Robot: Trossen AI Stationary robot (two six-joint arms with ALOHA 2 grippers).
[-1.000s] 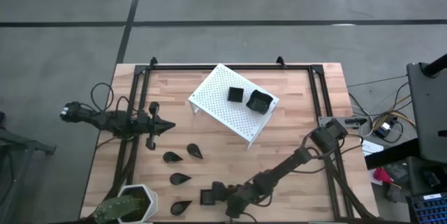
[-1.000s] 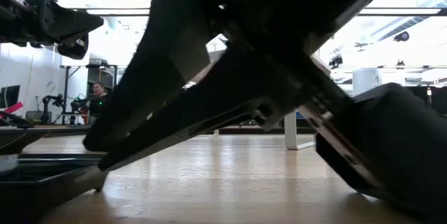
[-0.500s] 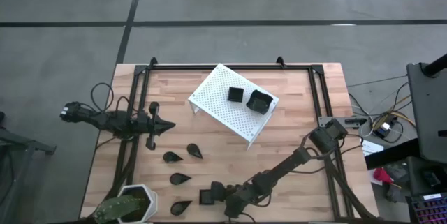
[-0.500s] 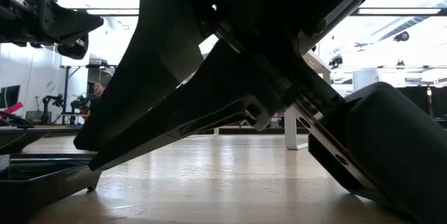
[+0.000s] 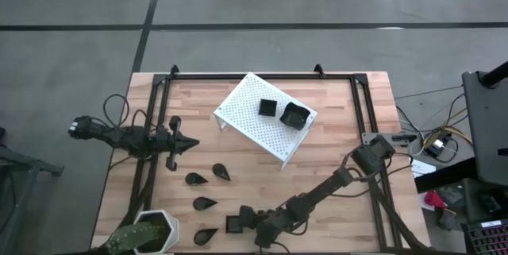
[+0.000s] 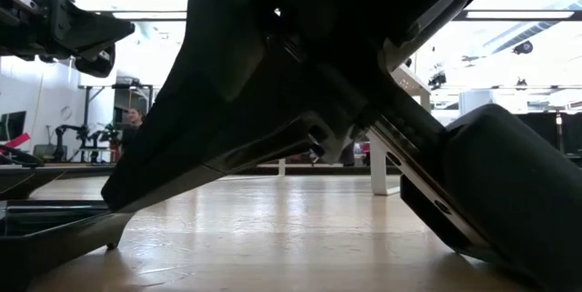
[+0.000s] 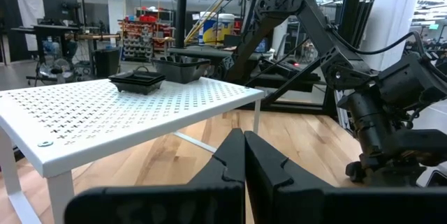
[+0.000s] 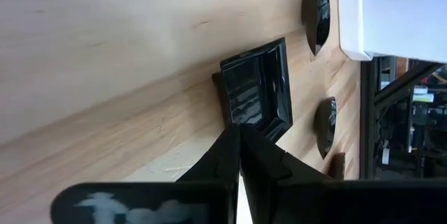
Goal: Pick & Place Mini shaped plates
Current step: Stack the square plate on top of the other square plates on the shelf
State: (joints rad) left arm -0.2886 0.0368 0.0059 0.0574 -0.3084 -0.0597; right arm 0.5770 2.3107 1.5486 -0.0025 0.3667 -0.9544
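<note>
Two plates (image 5: 284,112) sit on the white rack (image 5: 252,124), five remain near the bench's front-left corner; right gripper (image 5: 245,218) shut beside the square plate's (image 5: 233,224) rim, left gripper (image 5: 187,144) closed, empty, left edge

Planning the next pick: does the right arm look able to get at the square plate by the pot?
Probably yes: the right end effector, shut, sits at the square plate's rim, nothing between.

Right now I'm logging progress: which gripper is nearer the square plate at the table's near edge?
Right. The right gripper is at the square plate; the left gripper hovers far off, beside the rack.
</note>
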